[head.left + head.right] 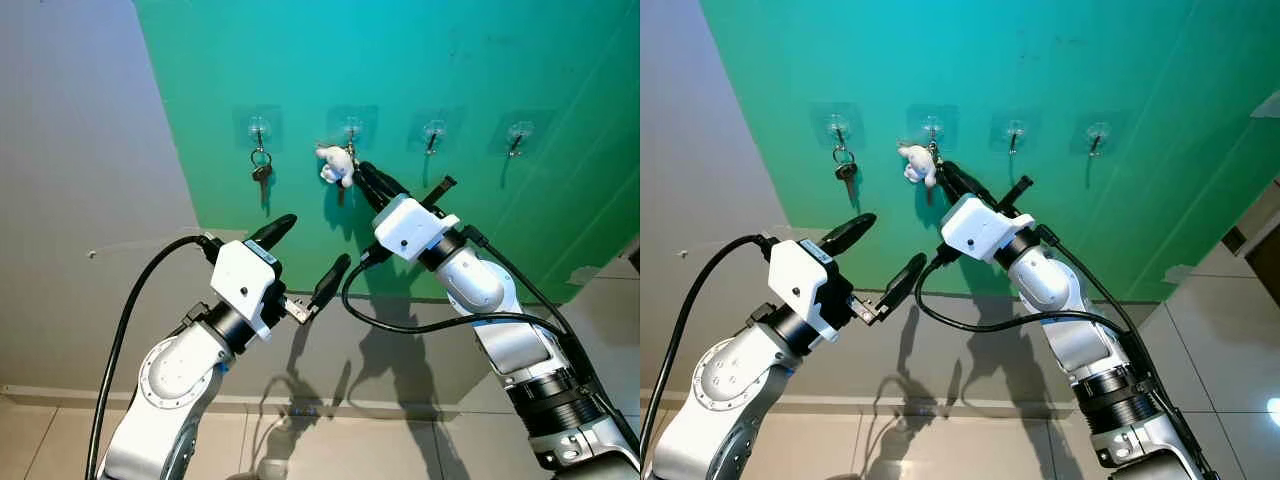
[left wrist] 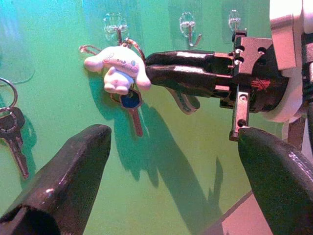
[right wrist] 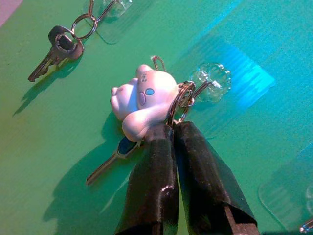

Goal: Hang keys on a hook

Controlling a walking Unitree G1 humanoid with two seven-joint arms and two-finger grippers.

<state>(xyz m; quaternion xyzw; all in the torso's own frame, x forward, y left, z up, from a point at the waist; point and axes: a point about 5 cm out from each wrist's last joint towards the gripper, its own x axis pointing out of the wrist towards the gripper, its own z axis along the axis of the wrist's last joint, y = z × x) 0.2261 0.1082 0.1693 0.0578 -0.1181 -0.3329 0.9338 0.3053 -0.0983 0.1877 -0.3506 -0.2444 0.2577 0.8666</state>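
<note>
Both right hand [image 3: 172,128] fingers pinch the keys [image 3: 142,105] at the hook [image 3: 208,84].

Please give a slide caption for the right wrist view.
Right gripper shut on key ring with white charm, at hook.

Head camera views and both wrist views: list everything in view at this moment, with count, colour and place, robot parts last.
Green panel: one, green, on the grey wall.
Clear hooks: four, transparent, in a row on the panel: first, second, third, fourth.
Dark key: one, dark metal on a ring, hanging from the first hook.
Charm keys: one set, white plastic charm, ring and blue-headed key, ring at the second hook.
Grey wall: one, to the robot's left of and below the panel.
Tiled floor: beige, at the bottom.
Right gripper: black fingers shut on the charm keys at the second hook.
Left gripper: black fingers open, held below the hooks.
</note>
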